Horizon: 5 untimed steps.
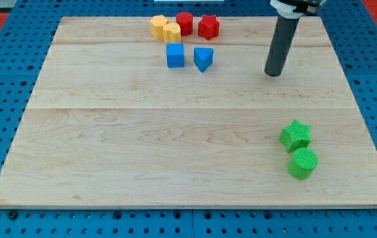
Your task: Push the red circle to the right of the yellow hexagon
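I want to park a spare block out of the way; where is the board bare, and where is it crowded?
Bare: everything left of the green star and green cylinder, below the blue cube. Crowded: the top cluster around the red circle and yellow hexagon. My tip stands right of it.

A red circle, a short upright cylinder with its round face up, stands near the top edge of the frame, a little left of centre. A little to its left, beyond a yellow heart, sits a yellow hexagon, a low six-sided block lying flat, set slightly lower in the frame than the red piece. The red circle is thus at the hexagon's upper right, its lower left side partly hidden behind the yellow heart. Both pieces rest flat on the pale wooden worktop, close to its far edge.
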Tool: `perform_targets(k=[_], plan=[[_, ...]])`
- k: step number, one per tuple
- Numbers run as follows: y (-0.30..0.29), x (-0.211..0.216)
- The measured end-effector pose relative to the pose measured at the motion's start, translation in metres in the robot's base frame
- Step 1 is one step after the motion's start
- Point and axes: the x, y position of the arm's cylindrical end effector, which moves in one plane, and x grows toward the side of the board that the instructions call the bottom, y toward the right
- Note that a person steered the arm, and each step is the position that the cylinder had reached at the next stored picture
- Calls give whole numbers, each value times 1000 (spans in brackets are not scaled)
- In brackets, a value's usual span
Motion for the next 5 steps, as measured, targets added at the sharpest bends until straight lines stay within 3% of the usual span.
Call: perform_targets(k=[2,4,5], plan=[[-1,-23],[-16,-109],[-80,-162]])
